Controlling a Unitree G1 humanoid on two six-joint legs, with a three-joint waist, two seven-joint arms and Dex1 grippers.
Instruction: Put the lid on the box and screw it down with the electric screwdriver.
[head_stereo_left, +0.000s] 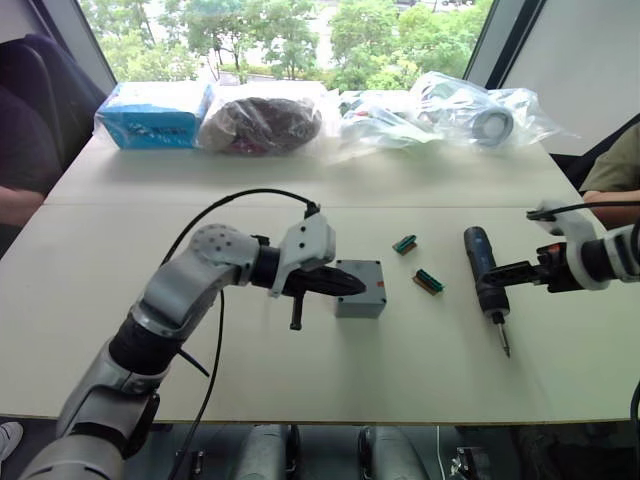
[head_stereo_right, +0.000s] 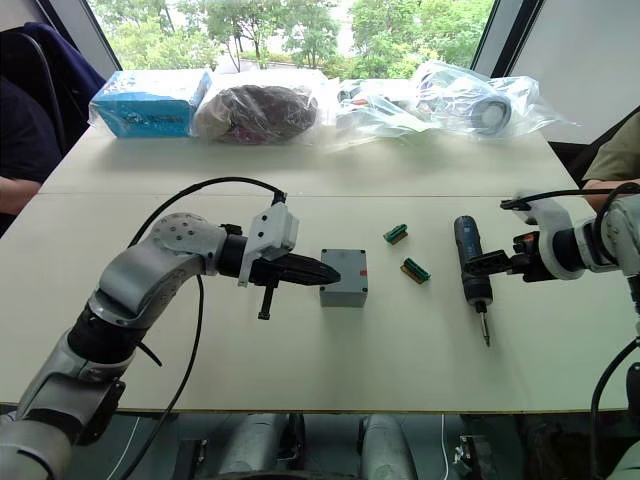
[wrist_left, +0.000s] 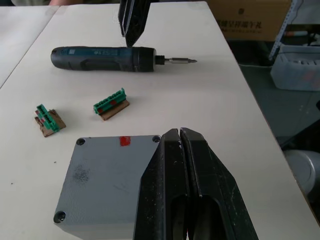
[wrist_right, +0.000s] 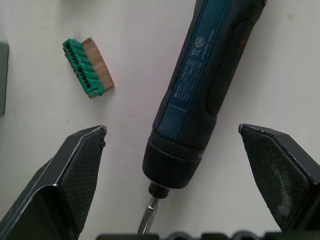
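Note:
The grey box stands mid-table with the flat lid lying on top of it, a red mark near one edge. My left gripper is shut with nothing in it, its tips over the lid; whether they touch it I cannot tell. To the right lies the dark blue electric screwdriver, bit pointing toward the front edge. My right gripper is open, one finger on each side of the screwdriver's front end, clear of it.
Two green-and-brown connector pieces lie between box and screwdriver. A blue carton and plastic bags line the far edge. A person's arm rests at the table's right side.

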